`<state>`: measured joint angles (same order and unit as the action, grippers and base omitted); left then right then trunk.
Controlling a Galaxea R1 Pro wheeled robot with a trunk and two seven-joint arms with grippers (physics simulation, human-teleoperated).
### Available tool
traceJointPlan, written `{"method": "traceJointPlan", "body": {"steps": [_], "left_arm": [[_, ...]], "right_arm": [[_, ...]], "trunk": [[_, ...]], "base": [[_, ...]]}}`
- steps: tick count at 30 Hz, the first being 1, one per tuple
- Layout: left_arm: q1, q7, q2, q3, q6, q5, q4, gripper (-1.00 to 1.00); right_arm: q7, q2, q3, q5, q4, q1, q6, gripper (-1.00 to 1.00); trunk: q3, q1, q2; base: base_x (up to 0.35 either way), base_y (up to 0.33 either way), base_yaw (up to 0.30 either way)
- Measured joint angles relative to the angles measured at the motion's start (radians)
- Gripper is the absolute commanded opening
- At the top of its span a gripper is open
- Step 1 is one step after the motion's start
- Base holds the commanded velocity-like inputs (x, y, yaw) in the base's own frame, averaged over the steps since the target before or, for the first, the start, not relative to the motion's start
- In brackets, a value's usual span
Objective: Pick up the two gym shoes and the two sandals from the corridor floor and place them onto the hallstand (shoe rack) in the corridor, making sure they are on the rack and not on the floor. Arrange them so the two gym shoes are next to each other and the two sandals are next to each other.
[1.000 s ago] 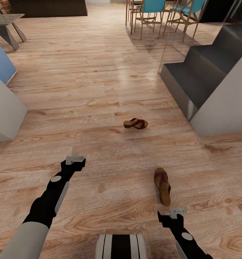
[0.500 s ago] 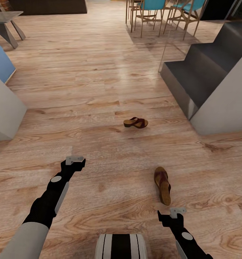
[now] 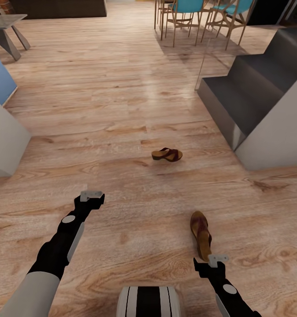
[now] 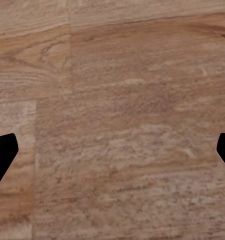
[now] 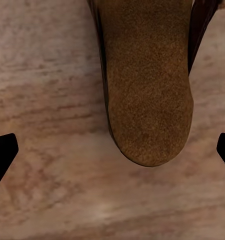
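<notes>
sandals: 2 — near one right, far one centre, well apart on the plank floor | grippers: 2 — left gripper, right gripper | grey stair steps: at least 2, far right | teal chairs: several, exact number unclear, far | grey table: 1, far left

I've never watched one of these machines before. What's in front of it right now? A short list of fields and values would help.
near sandal: lying on the wood floor, just ahead of the right end effector
far sandal: farther ahead, apart from the near one
right end effector: open, above the near sandal's heel end
left end effector: open, above bare floor, holding nothing
background: grey stairs, blue chairs
</notes>
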<state>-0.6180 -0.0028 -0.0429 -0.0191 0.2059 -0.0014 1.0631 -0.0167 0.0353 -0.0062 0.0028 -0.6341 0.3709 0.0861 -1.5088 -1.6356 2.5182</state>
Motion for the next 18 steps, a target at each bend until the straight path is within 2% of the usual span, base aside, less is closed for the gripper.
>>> {"method": "traceJointPlan", "body": {"steps": [5,12,18], "left_arm": [[0.0,-0.001,0.0,0.0,-0.001,0.0,0.0,1.0],[0.0,0.0,0.0,0.001,-0.001,0.0,0.0,1.0],[0.0,0.0,0.0,0.0,-0.001,0.0,0.0,1.0]], "right_arm": [[0.0,0.0,0.0,0.0,0.0,0.0,0.0,1.0],[0.0,0.0,0.0,0.0,0.0,0.0,0.0,1.0],[0.0,0.0,0.0,0.0,0.0,0.0,0.0,1.0]], "trunk": [[0.0,0.0,0.0],[0.0,0.0,0.0],[0.0,0.0,0.0]], "base": [[0.022,0.0,0.0],[0.145,0.0,0.0],[0.038,0.0,0.0]]}}
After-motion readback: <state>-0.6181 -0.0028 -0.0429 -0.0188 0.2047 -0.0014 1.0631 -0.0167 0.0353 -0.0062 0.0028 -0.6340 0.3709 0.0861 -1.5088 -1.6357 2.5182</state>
